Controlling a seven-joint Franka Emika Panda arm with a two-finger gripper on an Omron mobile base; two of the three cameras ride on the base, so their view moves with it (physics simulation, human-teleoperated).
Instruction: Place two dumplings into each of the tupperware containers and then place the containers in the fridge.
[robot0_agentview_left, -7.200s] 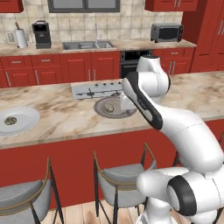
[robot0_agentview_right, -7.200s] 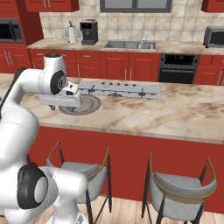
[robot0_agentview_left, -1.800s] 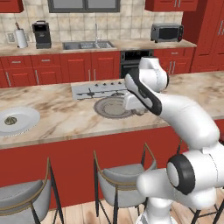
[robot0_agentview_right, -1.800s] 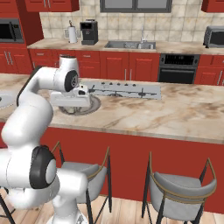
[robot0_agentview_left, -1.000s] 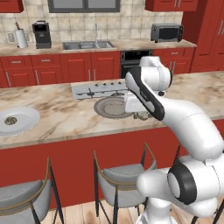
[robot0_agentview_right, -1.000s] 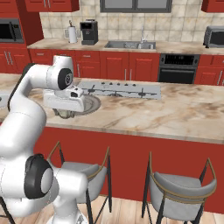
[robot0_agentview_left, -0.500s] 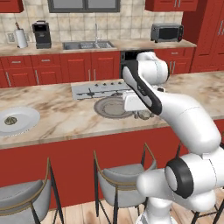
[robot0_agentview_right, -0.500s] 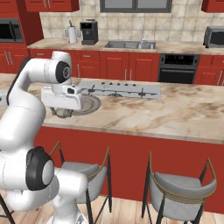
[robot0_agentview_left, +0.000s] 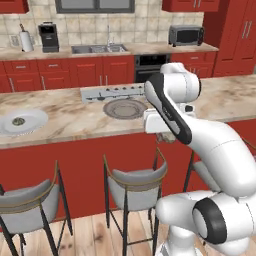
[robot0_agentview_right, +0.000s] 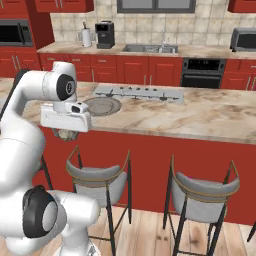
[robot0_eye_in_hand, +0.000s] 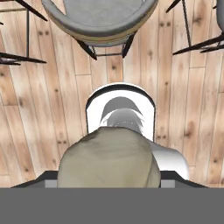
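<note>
dumpling (robot0_eye_in_hand: 108, 159), a lumpy beige-tan piece, sits right at the bottom of the hand view, pressed up close to the camera and hiding the fingertips; the tool is closed on it. in the left base view the same dumpling (robot0_agentview_left: 163, 136) shows as a small mottled lump hanging just under the white hand, in front of the counter's (robot0_agentview_left: 65, 120) near edge and over the stools rather than over the marble top. the right base view gives it the same way: the dumpling (robot0_agentview_right: 65, 134) dangles below the tool (robot0_agentview_right: 65, 131), against the red front panel of the counter (robot0_agentview_right: 210, 117).

the hand points straight down. below it the hand view shows the wooden floor (robot0_eye_in_hand: 39, 109) and the grey seat of a bar stool (robot0_eye_in_hand: 99, 17).

on the counter top, a round grey plate (robot0_agentview_left: 125, 108) lies just behind the hand, beside the cooktop (robot0_agentview_left: 112, 92). the grey plate (robot0_agentview_right: 101, 105) shows in the right base view too, right beside the hand. a white round plate (robot0_agentview_left: 21, 121) sits well apart at the counter's left end, with a small dark item on it that is too small to name.

two grey bar stools (robot0_agentview_left: 134, 182) stand before the counter.
</note>
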